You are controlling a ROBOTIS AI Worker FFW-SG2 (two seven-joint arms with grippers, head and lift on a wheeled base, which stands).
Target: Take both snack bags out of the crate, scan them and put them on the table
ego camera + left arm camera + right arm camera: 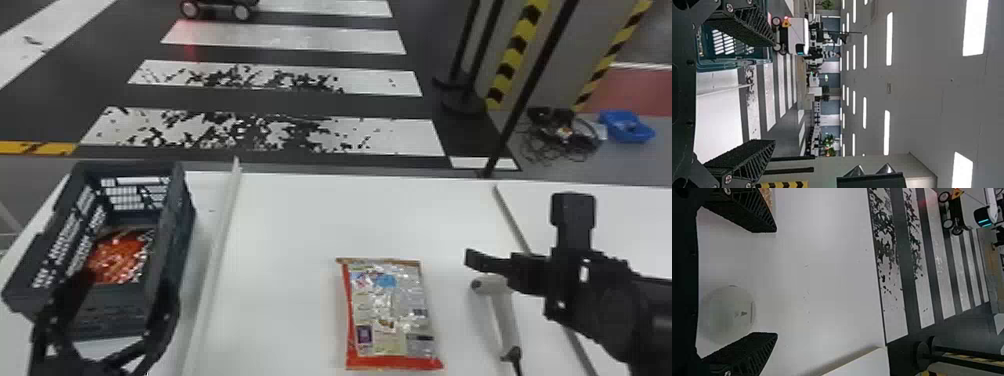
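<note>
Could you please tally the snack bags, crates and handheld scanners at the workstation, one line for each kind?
Snack bags: 2 (one on the table, one in the crate)
Crate: 1
Handheld scanner: 1
Total: 4

Looks like a robotics test hall, folks: crosswalk stripes on the floor (indoors!), strip lights overhead, wheeled machine beyond.
</note>
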